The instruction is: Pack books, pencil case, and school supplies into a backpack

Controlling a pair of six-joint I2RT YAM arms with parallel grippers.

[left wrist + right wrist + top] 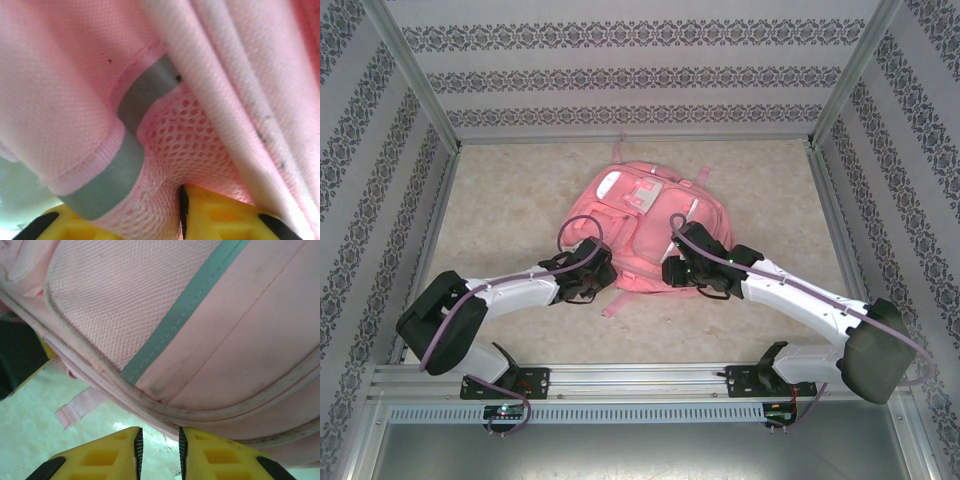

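Note:
The pink backpack lies flat in the middle of the table, its bottom edge toward the arms. My left gripper is at its near left corner, closing on a fold of the backpack's pink mesh beside a grey stripe. My right gripper sits at the near right edge. Its yellow fingers stand a narrow gap apart with bare table between them, just below the backpack's piped seam. The books, the pencil case and the school supplies are out of view.
A loose pink strap end lies on the pale marbled table at the backpack's near edge. Patterned walls and metal posts close in the left, right and back sides.

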